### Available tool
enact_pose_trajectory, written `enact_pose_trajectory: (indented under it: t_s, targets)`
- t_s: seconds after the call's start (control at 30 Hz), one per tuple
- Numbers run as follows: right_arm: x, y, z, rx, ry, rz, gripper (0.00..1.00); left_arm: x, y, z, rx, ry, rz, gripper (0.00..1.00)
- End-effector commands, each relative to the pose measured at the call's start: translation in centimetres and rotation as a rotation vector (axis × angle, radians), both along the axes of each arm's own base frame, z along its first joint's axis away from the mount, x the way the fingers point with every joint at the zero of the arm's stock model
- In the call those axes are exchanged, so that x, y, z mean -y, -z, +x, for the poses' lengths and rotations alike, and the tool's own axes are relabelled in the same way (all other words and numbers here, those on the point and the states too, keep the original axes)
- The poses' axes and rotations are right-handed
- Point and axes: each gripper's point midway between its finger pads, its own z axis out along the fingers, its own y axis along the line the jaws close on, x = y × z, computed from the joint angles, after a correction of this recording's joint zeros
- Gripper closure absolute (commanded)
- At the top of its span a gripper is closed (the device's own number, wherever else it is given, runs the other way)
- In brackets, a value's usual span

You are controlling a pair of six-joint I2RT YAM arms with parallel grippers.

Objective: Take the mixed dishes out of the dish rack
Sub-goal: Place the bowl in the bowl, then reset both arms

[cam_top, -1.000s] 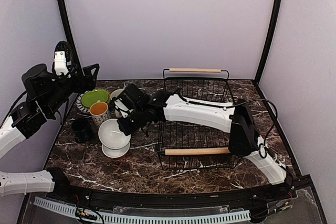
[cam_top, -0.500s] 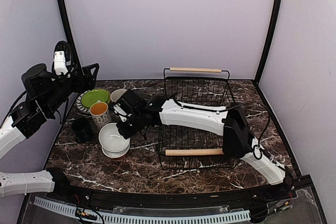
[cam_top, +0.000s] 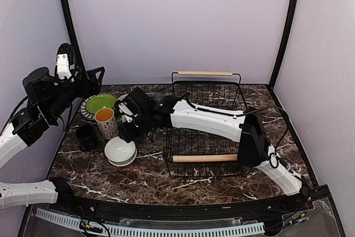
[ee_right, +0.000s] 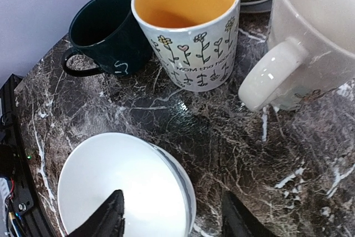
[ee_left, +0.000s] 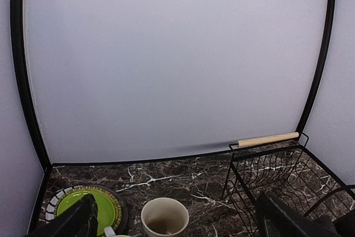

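Right gripper (ee_right: 173, 206) has jaws apart astride the white bowl (ee_right: 111, 187) rim, not clamping. Bowl rests on another white dish by the patterned mug (ee_right: 186, 31). Left gripper (cam_top: 94, 81) hangs wide open, empty. Dish rack (cam_top: 202, 158) looks empty, so unloading seems essentially done.

patterned mug (ee_right: 191, 54), lettering "MOM the…", partly legible

Glossy glazed white bowl (ee_right: 100, 176) and patterned mug (ee_right: 188, 43), polished marble-look table (ee_right: 222, 137), black wire dish rack (cam_top: 199, 140), wooden handles (cam_top: 202, 158).
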Motion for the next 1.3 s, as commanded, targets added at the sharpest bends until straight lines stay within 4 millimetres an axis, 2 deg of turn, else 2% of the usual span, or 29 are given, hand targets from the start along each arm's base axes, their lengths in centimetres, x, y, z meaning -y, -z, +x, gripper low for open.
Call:
enact_pose_trajectory:
  t_s: [0.0,0.07,0.2,0.3,0.4,0.43,0.47,0.57,0.73,0.83,0.97,1.1,1.27]
  targets:
    - [2.3,-9.3,0.1,0.103,0.046,0.091,0.37,-0.2,0.3,0.0,-0.003,-0.006,0.002,0.02]
    - [3.9,-11.7,0.3,0.133,0.066,0.103,0.33,-0.3,0.4,0.1,-0.004,-0.012,0.009,0.01]
    - [8.3,-14.8,1.1,0.206,0.132,0.093,0.23,-0.4,0.5,0.4,-0.008,-0.027,0.021,0.01]
    - [12.5,-17.5,1.9,0.26,0.206,0.102,0.13,-0.3,0.4,0.5,-0.01,-0.025,0.017,0.01]
    - [17.5,-19.5,2.9,0.298,0.29,0.121,0.02,-0.2,-0.9,0.3,0.0,-0.01,-0.012,0.01]
    - [19.3,-19.9,3.2,0.306,0.319,0.126,0.01,0.0,-0.9,0.2,-0.01,0.001,-0.014,0.01]
    - [21.3,-21.3,3.4,0.322,0.349,0.152,0.01,0.0,-2.0,-0.1,0.002,0.011,-0.029,0.01]
    - [25.9,-23.1,3.5,0.36,0.414,0.19,0.01,0.0,-3.2,-0.7,-0.001,0.031,-0.055,0.01]
    - [32.8,-27.2,2.2,0.489,0.533,0.25,0.01,-0.3,-5.3,-2.2,-0.002,0.071,-0.099,0.01]
    - [36.8,-30.1,0.7,0.57,0.597,0.307,0.01,-0.7,-6.8,-3.3,0.015,0.091,-0.112,0.01]
    - [40.6,-33.4,-1.8,0.645,0.62,0.408,0.01,-1.5,-9.1,-5.2,0.062,0.112,-0.104,0.01]
    - [43.7,-35.9,-3.9,0.699,0.635,0.494,0.01,-2.8,-11.2,-6.9,0.116,0.106,-0.103,0.01]
    - [45.7,-37.3,-5.2,0.742,0.649,0.536,0.01,-4.3,-12.5,-8.5,0.175,0.081,-0.107,0.01]
